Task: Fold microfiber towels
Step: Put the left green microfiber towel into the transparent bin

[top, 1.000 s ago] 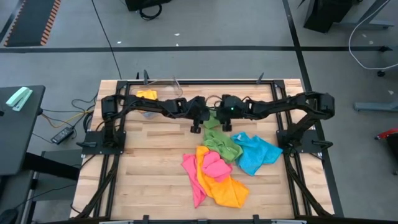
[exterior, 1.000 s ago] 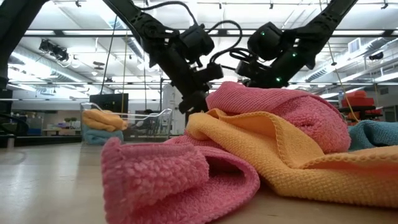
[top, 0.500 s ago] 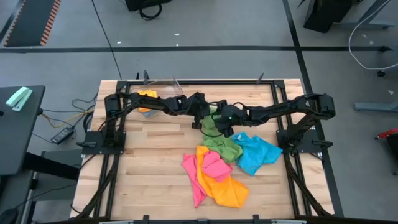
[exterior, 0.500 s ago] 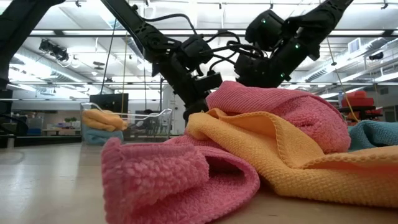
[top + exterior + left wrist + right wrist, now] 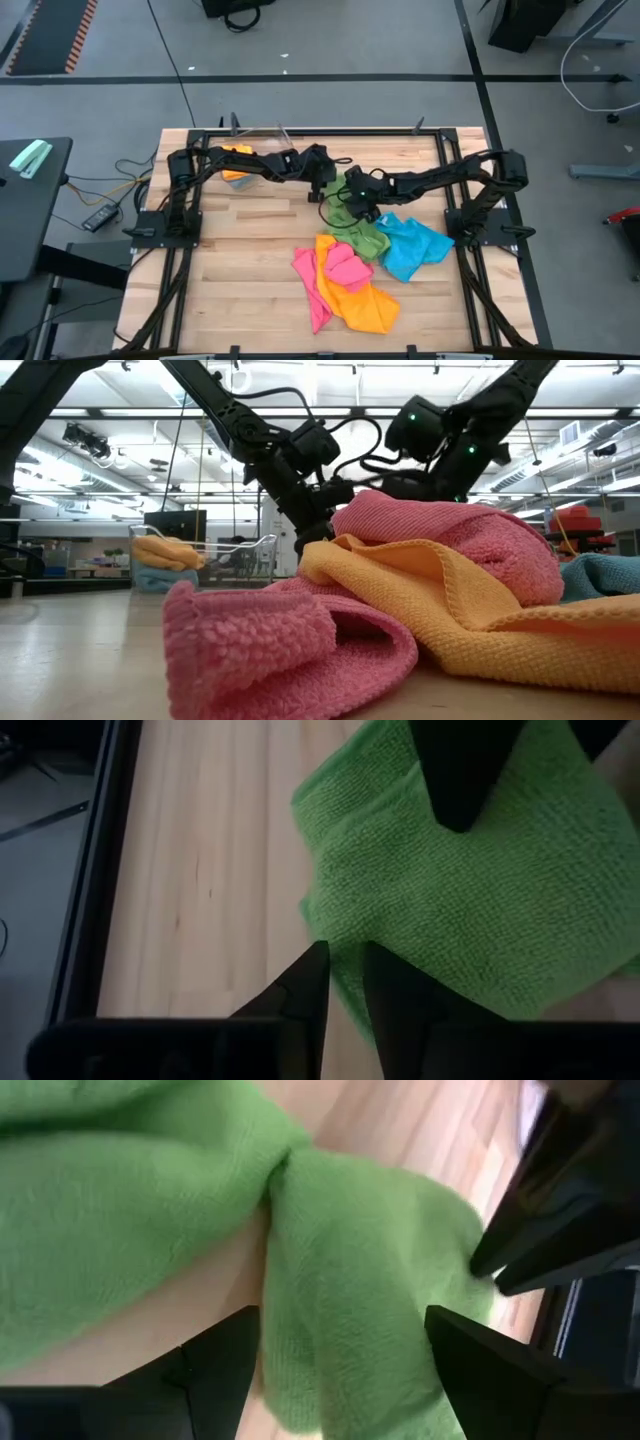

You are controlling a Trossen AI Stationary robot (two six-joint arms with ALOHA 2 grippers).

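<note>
Clear plastic bin (image 5: 250, 150) is sitting at the upper left of the table (image 5: 240, 250) in the high view, holding an orange-yellow cloth (image 5: 236, 153).

Left arm is reaching in from the left along the upper part of the table. Left gripper (image 5: 322, 190) is sitting at upper center, fingers nearly together and pinching the edge of the green towel (image 5: 358, 228). In the left wrist view the two fingertips (image 5: 305, 988) are closing on the towel's hem, bare wood to the left of it.

Green towel is lying crumpled just right of center, its upper end lifted toward the two grippers.

Right gripper (image 5: 352, 205) is coming in from the right, just beside the left one and directly over the green towel. Fingers are spread wide, straddling a raised fold of the cloth in the right wrist view, not clamping it (image 5: 340, 1310).

Lower center: pink towel (image 5: 330, 272) and orange towel (image 5: 360, 300) are lying bunched and overlapping. In the low view they are filling the foreground, pink (image 5: 270, 650) in front, orange (image 5: 460, 620) draped across it.

Blue towel (image 5: 412, 248) is lying right of the green one, touching it.
</note>
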